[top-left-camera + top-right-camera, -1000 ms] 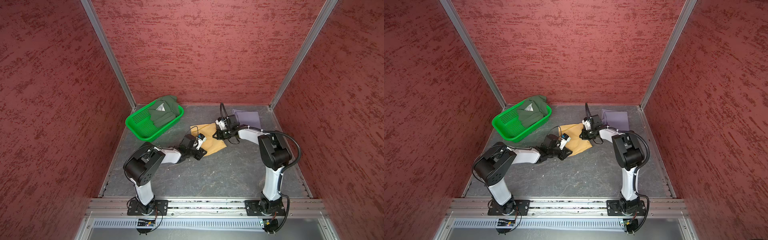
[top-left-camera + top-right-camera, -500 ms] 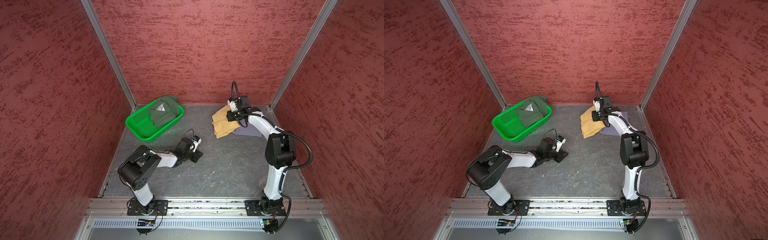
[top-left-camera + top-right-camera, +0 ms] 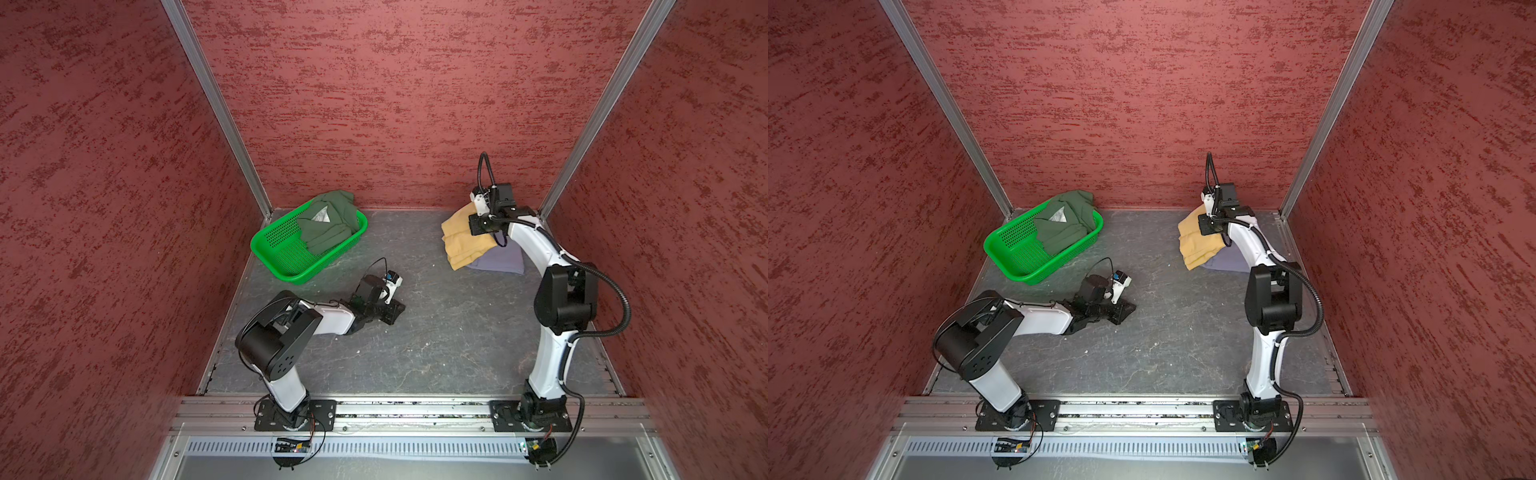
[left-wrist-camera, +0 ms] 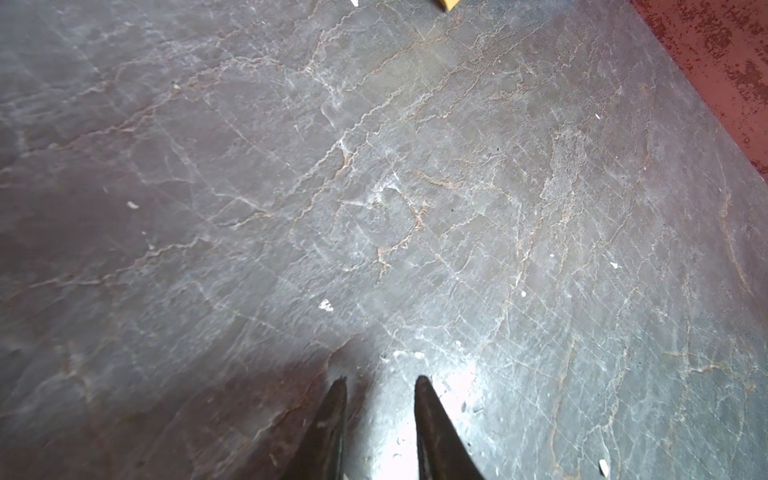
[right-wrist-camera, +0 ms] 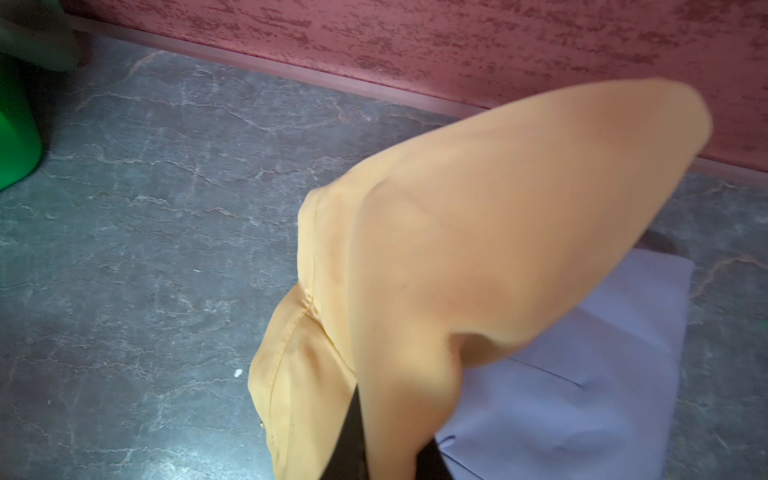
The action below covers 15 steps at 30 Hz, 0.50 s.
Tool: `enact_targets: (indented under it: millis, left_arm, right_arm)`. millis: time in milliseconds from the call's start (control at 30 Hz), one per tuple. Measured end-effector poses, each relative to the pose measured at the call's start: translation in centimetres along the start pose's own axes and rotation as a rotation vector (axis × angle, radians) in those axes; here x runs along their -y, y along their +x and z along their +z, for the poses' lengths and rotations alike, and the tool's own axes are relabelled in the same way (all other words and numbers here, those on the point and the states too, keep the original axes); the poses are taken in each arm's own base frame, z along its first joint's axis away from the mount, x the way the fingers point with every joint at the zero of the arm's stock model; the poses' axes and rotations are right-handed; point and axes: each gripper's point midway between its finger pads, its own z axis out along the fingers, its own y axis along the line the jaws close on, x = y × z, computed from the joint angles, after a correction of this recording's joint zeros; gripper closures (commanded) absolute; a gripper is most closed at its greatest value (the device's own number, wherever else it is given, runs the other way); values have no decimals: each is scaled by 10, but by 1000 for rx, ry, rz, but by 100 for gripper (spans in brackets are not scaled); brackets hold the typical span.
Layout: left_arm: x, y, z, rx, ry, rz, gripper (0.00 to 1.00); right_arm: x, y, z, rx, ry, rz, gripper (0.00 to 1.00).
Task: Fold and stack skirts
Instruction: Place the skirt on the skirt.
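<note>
Mustard-yellow skirt (image 5: 478,249) tight in right hand (image 3: 474,224), lavender-grey skirt (image 5: 582,395) half hidden beneath; left hand (image 4: 380,380) narrow, seemingly empty.

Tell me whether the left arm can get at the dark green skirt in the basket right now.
Probably yes. The left arm, jaws empty, hovers over bare table near the basket; nothing lies between, and the dark green skirt sits exposed on top.
</note>
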Motion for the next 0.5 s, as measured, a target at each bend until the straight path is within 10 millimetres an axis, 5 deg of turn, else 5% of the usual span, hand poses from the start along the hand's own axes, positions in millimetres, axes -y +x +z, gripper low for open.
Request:
enact_targets:
  millis: [500]
  left_arm:
    - [0,0,0,-1,0,0,71]
  right_arm:
    - [63,-7,-19,48,-13,115,100]
